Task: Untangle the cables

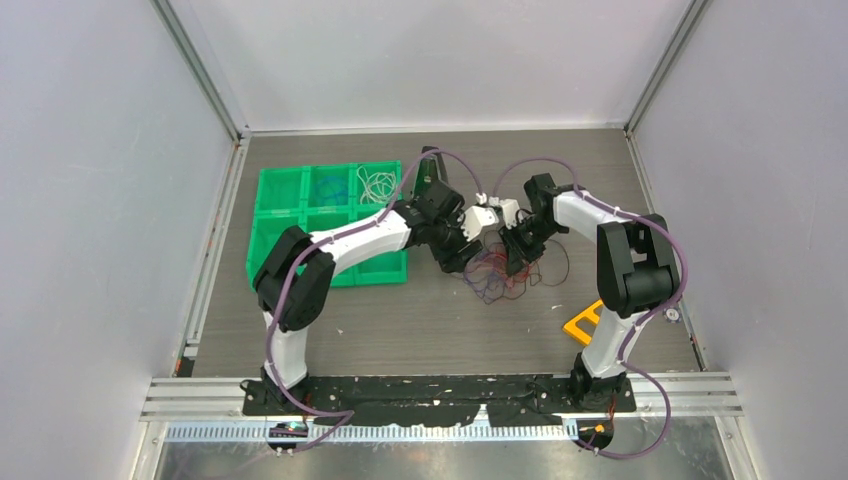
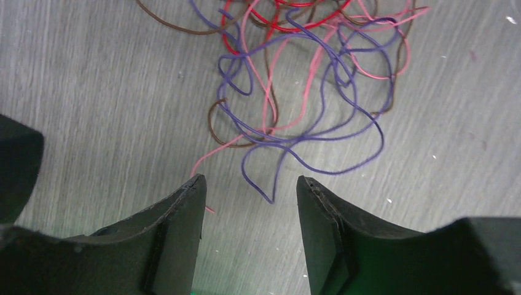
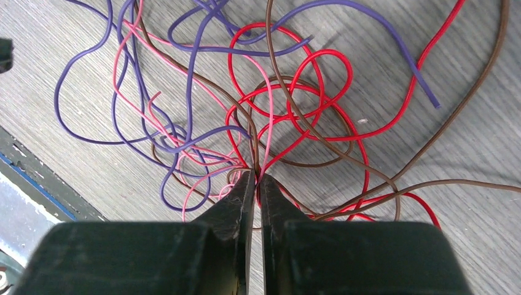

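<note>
The cables (image 1: pixel 500 272) are one messy knot of purple, pink, red and brown loops on the table (image 1: pixel 400 320), right between the two arms and just right of the green tray (image 1: pixel 262 215). Over there the right claw (image 3: pixel 257 176) is pinched nearly closed at the edge of the knot, with what looks like a pink and a brown strand caught between its tips. Meanwhile the left claw (image 2: pixel 250 179) is roughly half spread with nothing in it, hanging over the pile's edge with the tip of a purple loop lying on the table between its fingers.
</note>
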